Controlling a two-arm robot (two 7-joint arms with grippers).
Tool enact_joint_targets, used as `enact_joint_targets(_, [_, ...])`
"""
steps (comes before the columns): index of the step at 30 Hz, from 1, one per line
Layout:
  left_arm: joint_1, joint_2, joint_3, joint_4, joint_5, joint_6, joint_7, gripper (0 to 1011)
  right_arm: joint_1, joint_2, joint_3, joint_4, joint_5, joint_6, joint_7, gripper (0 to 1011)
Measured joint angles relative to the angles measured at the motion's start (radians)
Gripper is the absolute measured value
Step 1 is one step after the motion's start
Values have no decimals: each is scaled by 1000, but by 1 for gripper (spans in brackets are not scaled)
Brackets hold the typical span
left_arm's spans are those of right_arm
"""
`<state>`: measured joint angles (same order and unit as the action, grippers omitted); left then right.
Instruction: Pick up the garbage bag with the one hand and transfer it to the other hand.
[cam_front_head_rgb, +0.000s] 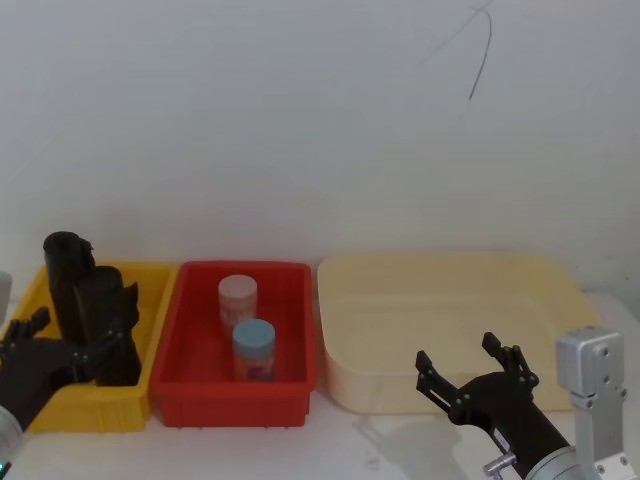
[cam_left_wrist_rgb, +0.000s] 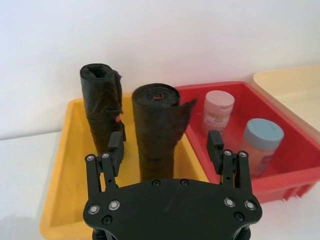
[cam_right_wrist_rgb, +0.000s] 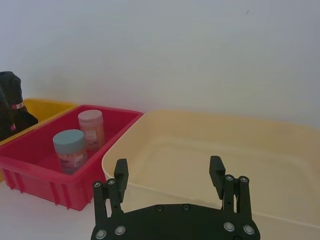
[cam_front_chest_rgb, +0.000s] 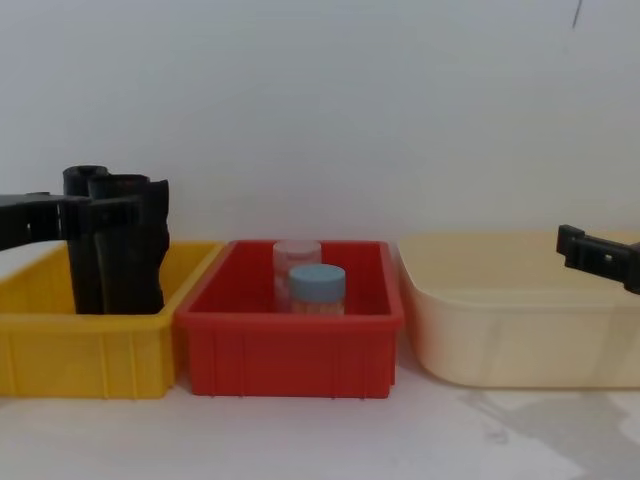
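Garbage bag (cam_front_head_rgb: 63, 280) is standing in the yellow bin (cam_front_head_rgb: 90, 408) by the table's (cam_front_head_rgb: 330, 445) left edge; released left hand (cam_left_wrist_rgb: 165, 144) is hovering before it, released right hand (cam_front_head_rgb: 457, 352) near the front edge.

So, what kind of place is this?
Probably a robot test bench: a yellow bin, a red bin and a cream tub in a row on a table, black garbage bag rolls in the yellow bin, the left tool open at them, the right tool open before the tub.
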<state>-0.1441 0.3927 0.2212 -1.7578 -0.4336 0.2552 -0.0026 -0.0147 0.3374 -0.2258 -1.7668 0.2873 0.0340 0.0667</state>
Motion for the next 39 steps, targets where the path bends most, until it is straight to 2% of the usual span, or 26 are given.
enact_joint_targets(18, [-115,-29,14,134,20,32,-20,1001,0,0,0,0,0,0,0,1000])
enact_joint_targets(39, [-208,-41,50,258,36,17,-126,1001,0,0,0,0,0,0,0,1000])
